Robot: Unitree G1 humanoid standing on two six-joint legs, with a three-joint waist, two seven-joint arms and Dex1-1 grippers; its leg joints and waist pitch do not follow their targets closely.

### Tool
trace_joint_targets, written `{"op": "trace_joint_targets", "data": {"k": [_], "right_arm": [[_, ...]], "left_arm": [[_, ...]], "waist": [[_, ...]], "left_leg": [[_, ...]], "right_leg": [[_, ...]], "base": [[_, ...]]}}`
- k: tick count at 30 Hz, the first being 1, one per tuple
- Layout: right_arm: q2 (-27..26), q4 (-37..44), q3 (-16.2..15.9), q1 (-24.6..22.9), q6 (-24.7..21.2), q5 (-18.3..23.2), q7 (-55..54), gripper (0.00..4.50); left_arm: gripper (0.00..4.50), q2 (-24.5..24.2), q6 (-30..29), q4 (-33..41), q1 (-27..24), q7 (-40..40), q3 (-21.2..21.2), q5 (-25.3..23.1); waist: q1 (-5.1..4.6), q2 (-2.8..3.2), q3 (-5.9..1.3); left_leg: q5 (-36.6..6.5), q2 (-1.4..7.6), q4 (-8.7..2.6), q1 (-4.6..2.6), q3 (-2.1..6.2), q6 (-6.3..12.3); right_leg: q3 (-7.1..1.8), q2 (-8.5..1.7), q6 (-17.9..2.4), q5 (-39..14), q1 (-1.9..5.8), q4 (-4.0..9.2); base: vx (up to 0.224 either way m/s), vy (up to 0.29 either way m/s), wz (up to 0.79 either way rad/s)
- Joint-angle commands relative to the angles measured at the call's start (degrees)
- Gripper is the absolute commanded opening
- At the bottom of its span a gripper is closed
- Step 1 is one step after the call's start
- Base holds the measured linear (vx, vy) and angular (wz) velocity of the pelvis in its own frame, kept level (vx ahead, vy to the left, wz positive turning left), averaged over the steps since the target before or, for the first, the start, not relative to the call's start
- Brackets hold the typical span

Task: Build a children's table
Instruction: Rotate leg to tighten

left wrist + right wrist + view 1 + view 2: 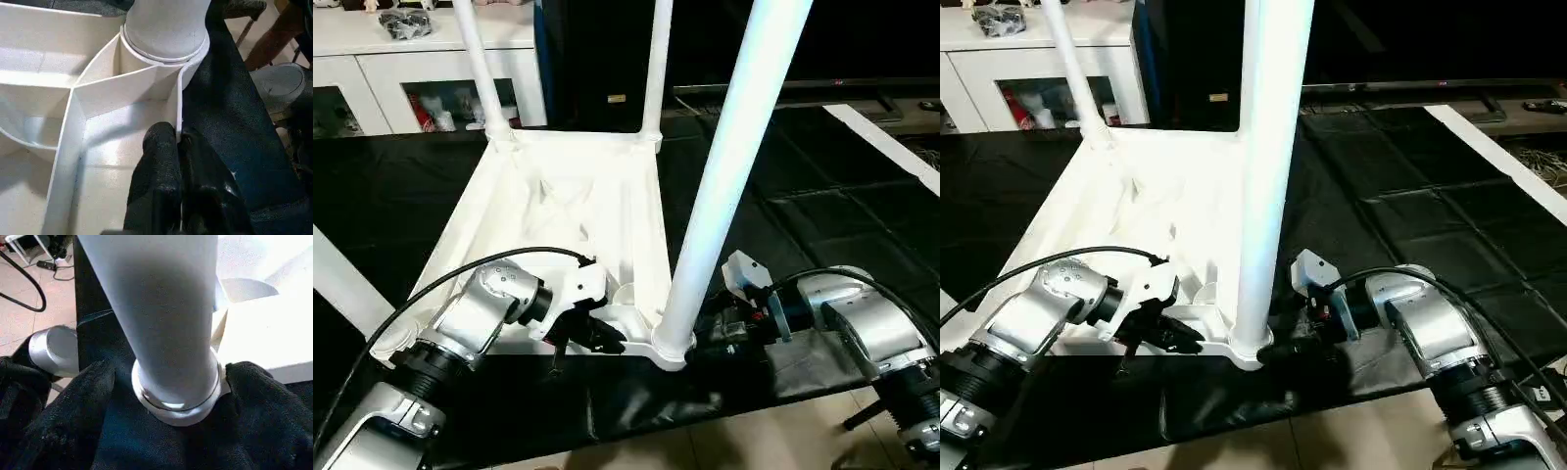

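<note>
Standing by the bench (636, 411), the one thing I kept watching was that near leg (729, 186) and how it sat against the right gripper (168, 382). The tabletop (558, 211) lay upside down on the black cover, ribs up, with its near edge right by the bench's front edge. The near leg stood in the socket at the tabletop's front right corner (671, 351), long axis pretty much upright, maybe leaning a touch away from the robot. Two more legs (481, 69) were standing in the far corner sockets, and a fourth white tube (342, 279) slanted in at the bench's left edge, though I couldn't tell what it rested on.

So the right gripper was the one on the job: its jaws were spread wide, one black finger (73, 416) on each side of the leg's flared foot, right down at the socket collar. From the wrist camera they looked close alongside it, but I couldn't say for sure they were pressing on it.

The left gripper (178, 142) was busy on the same front edge, just left of that corner, jaws pinched together on the thin upright rim wall of the tabletop, which looked like bracing to me.

My guess: the next move was closing the right gripper's jaws around the leg's foot, so the right arm was clearly the nearer one.
</note>
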State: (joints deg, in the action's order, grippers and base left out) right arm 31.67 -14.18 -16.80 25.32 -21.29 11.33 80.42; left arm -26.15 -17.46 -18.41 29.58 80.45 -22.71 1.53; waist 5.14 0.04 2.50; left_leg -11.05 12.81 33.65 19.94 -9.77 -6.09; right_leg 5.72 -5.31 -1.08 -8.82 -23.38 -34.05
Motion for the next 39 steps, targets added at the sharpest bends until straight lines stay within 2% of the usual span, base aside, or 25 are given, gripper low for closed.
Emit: {"op": "trace_joint_targets", "data": {"k": [1,2,3,5,6,7,10,11,12,15,16,17,18,20,21,22,23,24,25,27,29,32,33,39], "right_arm": [[0.55,0.35,-0.41,1.08,-0.08,-0.36,0.29,3.92],[0.54,0.37,-0.40,1.00,-0.06,-0.35,0.23,3.92],[0.53,0.46,-0.39,0.66,0.02,-0.29,0.00,3.92],[0.45,0.47,-0.37,0.54,0.14,-0.35,-0.26,3.92],[-0.03,0.85,-0.05,0.36,-0.25,-0.03,-0.91,3.92],[-0.14,0.93,0.05,0.29,-0.16,-0.02,-1.12,3.92],[-1.77,1.45,1.42,-0.18,-0.56,0.81,-3.90,3.92],[-2.05,1.40,1.68,-0.24,-0.75,1.06,-4.24,3.92],[-3.32,1.05,3.14,-0.67,-1.67,2.49,-5.61,3.92],[-4.89,0.45,4.88,-1.26,-0.90,3.90,-7.09,4.28],[-5.25,0.39,5.36,-1.50,-0.56,4.25,-7.48,4.31],[-5.51,0.20,5.84,-1.70,-0.53,4.63,-7.85,4.31],[-5.82,-0.25,6.20,-2.20,0.68,4.87,-8.01,4.31],[-5.85,-0.33,6.17,-2.30,1.00,4.89,-8.06,4.41],[-6.08,-0.46,6.02,-2.46,1.47,4.68,-8.40,4.41],[-6.18,-0.48,5.96,-2.52,1.80,4.61,-8.42,4.41],[-6.71,-0.55,5.73,-2.72,2.04,5.00,-7.79,4.41],[-6.77,-0.58,5.63,-2.72,1.91,5.18,-7.40,4.41],[-6.79,-0.67,5.48,-2.70,2.02,5.36,-6.86,4.14],[-6.86,-1.24,5.10,-2.55,2.28,5.32,-6.18,4.05],[-7.05,-2.18,4.70,-2.25,2.42,5.16,-5.77,3.96],[-7.35,-3.15,4.08,-1.84,2.43,5.46,-4.84,3.75],[-7.61,-3.83,3.57,-1.51,2.31,5.59,-4.11,3.59],[-8.13,-5.11,3.27,-0.80,2.11,5.54,-3.10,3.21]], "left_arm": [[0.00,1.46,0.51,0.83,0.71,1.75,-1.55,1.77],[0.00,1.52,0.50,0.84,0.71,1.69,-1.53,1.78],[0.00,1.80,0.38,0.90,0.74,1.43,-1.39,1.87],[0.00,1.88,0.28,0.90,0.80,1.40,-1.32,1.91],[0.00,1.74,0.47,0.75,0.91,1.47,-1.29,1.80],[0.00,1.72,0.48,0.72,0.91,1.43,-1.25,1.79],[0.00,1.47,0.34,0.37,0.89,0.71,-0.50,1.82],[0.00,1.46,0.29,0.30,0.85,0.56,-0.39,1.82],[0.00,1.22,0.01,0.66,0.46,0.30,-0.20,1.83],[0.00,0.45,-0.78,1.68,-0.14,0.68,0.25,2.29],[0.00,0.19,-0.89,1.98,-0.32,0.80,0.34,2.37],[0.00,0.00,-0.96,2.17,-0.41,0.85,0.38,2.34],[0.00,-0.49,-0.96,2.36,-0.58,0.78,0.56,2.19],[0.00,-0.59,-0.94,2.36,-0.61,0.75,0.61,2.15],[0.00,-0.89,-0.94,2.38,-0.78,0.75,0.84,2.21],[0.00,-1.01,-0.94,2.38,-0.86,0.70,0.92,2.21],[0.00,-1.69,-0.95,2.47,-1.35,0.59,1.27,2.24],[0.00,-1.83,-0.96,2.50,-1.47,0.59,1.33,2.24],[0.00,-1.98,-0.96,2.58,-1.60,0.57,1.35,2.25],[0.00,-2.29,-1.12,2.89,-1.85,0.54,1.26,2.40],[0.00,-2.42,-1.29,3.12,-1.99,0.49,1.16,2.49],[0.00,-2.48,-1.43,3.25,-2.07,0.46,0.99,2.56],[0.00,-2.53,-1.41,3.23,-2.07,0.47,0.85,2.62],[0.00,-2.30,-1.52,3.05,-1.56,0.44,0.64,2.60]], "waist": [[-0.60,-0.20,-3.68],[-0.52,-0.04,-3.67],[-0.55,-0.49,-3.68],[-0.47,-0.20,-3.65],[-0.54,-0.74,-3.66],[-0.43,-0.44,-3.66],[-0.38,-0.07,-3.65],[-0.39,-0.01,-3.66],[-0.26,-0.30,-3.66],[-0.11,0.07,-3.63],[-0.17,-0.17,-3.60],[-0.12,-0.06,-3.63],[-0.04,-0.61,-3.61],[-0.10,-0.42,-3.53],[-0.11,-1.26,-3.52],[-0.07,-0.97,-3.48],[-0.10,-1.31,-3.49],[-0.07,-1.03,-3.43],[-0.15,-1.06,-3.35],[-0.17,-1.40,-3.36],[-0.10,-1.16,-3.38],[-0.16,-1.20,-3.41],[-0.17,-0.88,-3.44],[-0.15,-1.00,-3.51]], "left_leg": [[-11.58,0.33,-3.67,-0.01,-0.53,2.89],[-11.51,0.34,-3.68,-0.03,-0.49,2.89],[-10.95,0.33,-3.63,0.08,-0.56,3.07],[-10.72,0.35,-3.64,0.04,-0.54,3.13],[-10.55,0.33,-3.61,0.12,-0.60,3.23],[-10.23,0.33,-3.62,0.12,-0.53,3.26],[-10.10,0.26,-3.66,0.17,-0.48,3.03],[-10.47,0.25,-3.67,0.12,-0.51,2.84],[-10.58,0.26,-3.72,0.08,-0.48,2.81],[-11.50,0.34,-3.82,0.02,-0.42,2.46],[-11.57,0.31,-3.86,0.07,-0.39,2.41],[-11.39,0.25,-3.85,0.12,-0.38,2.31],[-11.13,0.31,-3.88,0.17,-0.35,2.51],[-11.23,0.31,-3.88,0.17,-0.39,2.52],[-10.44,0.29,-3.91,0.33,-0.35,2.62],[-10.39,0.30,-3.95,0.28,-0.35,2.60],[-10.25,0.34,-3.89,0.25,-0.40,2.60],[-10.48,0.39,-3.95,0.19,-0.38,2.59],[-10.72,0.38,-4.00,0.22,-0.39,2.56],[-11.09,0.42,-4.00,0.19,-0.39,2.51],[-11.13,0.43,-4.02,0.12,-0.38,2.34],[-11.30,0.42,-4.03,0.14,-0.38,2.23],[-11.46,0.42,-4.04,0.11,-0.35,2.09],[-11.27,0.45,-4.00,0.10,-0.38,2.06]], "right_leg": [[-2.54,-2.05,-11.02,-16.35,3.41,3.98],[-2.54,-2.11,-11.02,-16.59,3.41,3.91],[-2.58,-2.12,-10.72,-16.77,3.43,3.96],[-2.61,-2.18,-10.62,-17.04,3.35,3.96],[-2.61,-2.17,-10.47,-17.16,3.40,3.97],[-2.62,-2.24,-10.33,-17.44,3.39,3.89],[-2.60,-2.29,-10.07,-17.51,3.38,3.95],[-2.58,-2.25,-10.05,-17.52,3.31,4.03],[-2.56,-2.28,-10.08,-17.59,3.36,4.02],[-2.56,-2.33,-10.03,-17.79,3.25,4.04],[-2.51,-2.32,-10.02,-17.93,3.28,4.00],[-2.51,-2.38,-9.89,-18.07,3.35,3.99],[-2.53,-2.51,-9.75,-18.47,3.33,3.89],[-2.56,-2.51,-9.48,-19.10,3.27,4.06],[-2.57,-2.53,-9.22,-19.29,3.36,3.78],[-2.60,-2.55,-9.07,-19.73,3.29,3.90],[-2.63,-2.62,-8.86,-19.97,3.22,3.94],[-2.65,-2.64,-8.90,-20.05,3.13,3.95],[-2.64,-2.57,-8.85,-20.19,3.08,4.00],[-2.65,-2.57,-8.85,-20.20,3.11,4.00],[-2.70,-2.64,-8.97,-20.00,3.07,3.97],[-2.70,-2.57,-9.35,-19.14,3.12,3.92],[-2.69,-2.57,-9.68,-18.60,3.15,3.86],[-2.72,-2.53,-10.33,-17.39,3.24,3.70]], "base": [[0.000,0.000,0.00],[0.000,0.000,0.00],[0.000,0.000,0.00],[0.000,0.000,0.00],[0.000,0.000,0.00],[0.000,0.000,0.00],[0.000,0.000,0.00],[0.000,0.000,0.00],[0.000,0.000,0.00],[0.000,0.000,0.00],[0.000,0.000,0.00],[0.000,0.000,0.00],[0.000,0.000,0.00],[0.000,0.000,0.00],[0.000,0.000,0.00],[0.000,0.000,0.00],[0.000,0.000,0.00],[0.000,0.000,0.00],[0.000,0.000,0.00],[0.000,0.000,0.00],[0.000,0.000,0.00],[0.000,0.000,0.00],[0.000,0.000,0.00],[0.000,0.000,0.00]]}}
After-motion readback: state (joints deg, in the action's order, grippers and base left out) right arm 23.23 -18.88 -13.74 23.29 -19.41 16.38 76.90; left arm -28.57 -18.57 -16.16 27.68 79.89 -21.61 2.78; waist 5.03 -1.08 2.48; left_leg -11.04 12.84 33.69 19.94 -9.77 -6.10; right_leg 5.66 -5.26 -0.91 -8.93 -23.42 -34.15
